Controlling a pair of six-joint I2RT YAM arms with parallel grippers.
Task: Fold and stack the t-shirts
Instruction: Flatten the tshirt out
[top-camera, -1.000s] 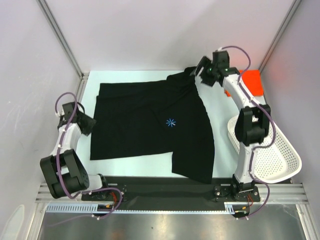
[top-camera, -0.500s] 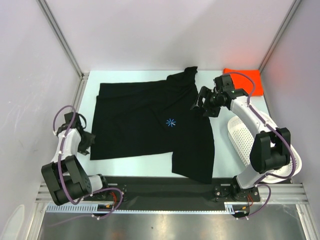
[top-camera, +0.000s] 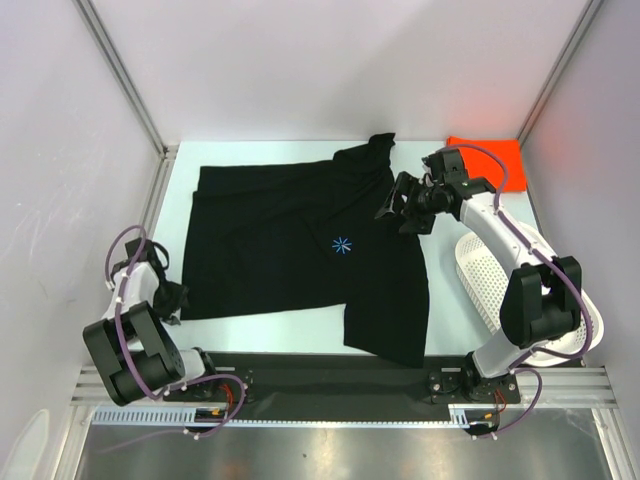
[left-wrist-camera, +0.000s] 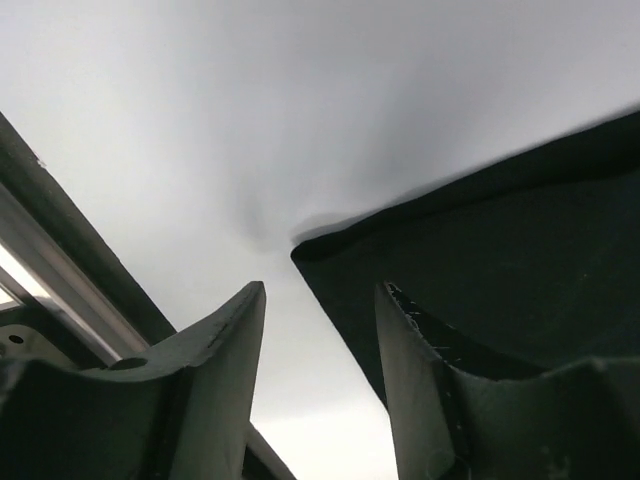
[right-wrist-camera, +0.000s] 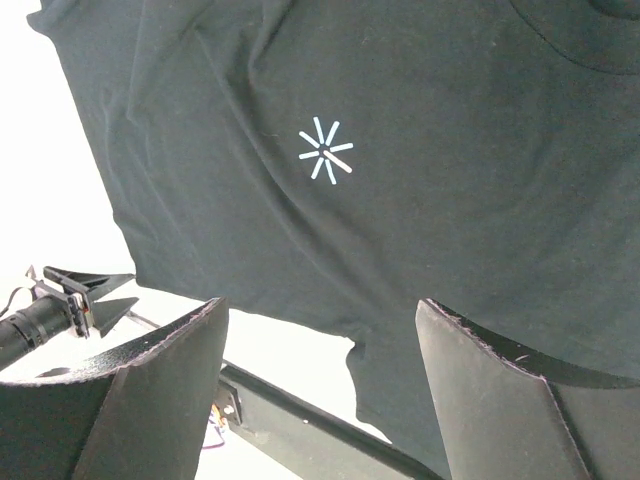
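Note:
The black t-shirt (top-camera: 290, 230) lies spread flat on the white table, its pale blue starburst (top-camera: 342, 245) facing up. The orange-red t-shirt (top-camera: 490, 162) is a folded patch at the back right corner. My left gripper (top-camera: 172, 296) is low at the black shirt's near left corner. In the left wrist view this gripper (left-wrist-camera: 320, 300) is open, and the corner of the black shirt (left-wrist-camera: 480, 250) lies just beyond the gap between its fingers. My right gripper (top-camera: 396, 206) hovers open over the shirt's right side. From the right wrist, the gripper (right-wrist-camera: 320, 305) has the starburst (right-wrist-camera: 324, 153) and hem below it.
A white mesh basket (top-camera: 570, 310) stands at the right edge beside the right arm's base. A black rail (top-camera: 320, 370) runs along the near edge. Side walls and metal posts close in the table on both sides.
The right gripper swung from the shirt's sleeve at the back to over its right side. The left gripper slid toward the near edge, down to the shirt's near left corner.

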